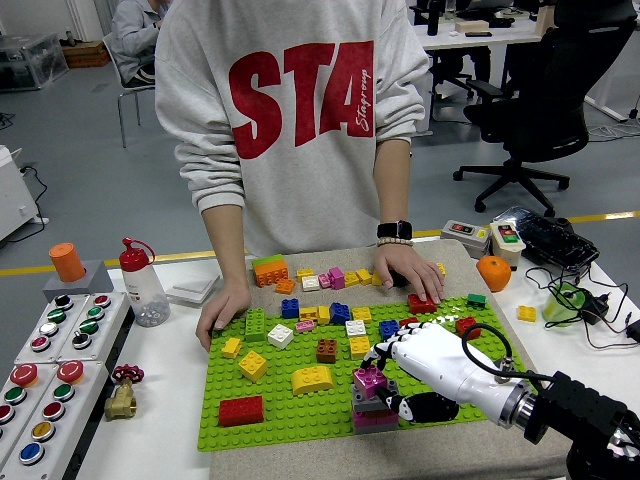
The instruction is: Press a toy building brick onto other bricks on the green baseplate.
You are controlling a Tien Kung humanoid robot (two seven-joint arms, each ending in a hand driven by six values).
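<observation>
Magenta brick atop grey stack, half-hidden by right hand.

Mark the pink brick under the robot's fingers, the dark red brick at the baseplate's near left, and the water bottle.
pink brick (367, 378), head view, studded top.
dark red brick (241, 411), head view, top face.
water bottle (146, 293), head view, clear body.

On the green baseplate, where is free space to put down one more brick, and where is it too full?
Free studs lie along the green baseplate front edge, between the red brick and the stacked bricks under the right hand, also left of the red brick. The far half, near the person's hands, is crowded.
</observation>
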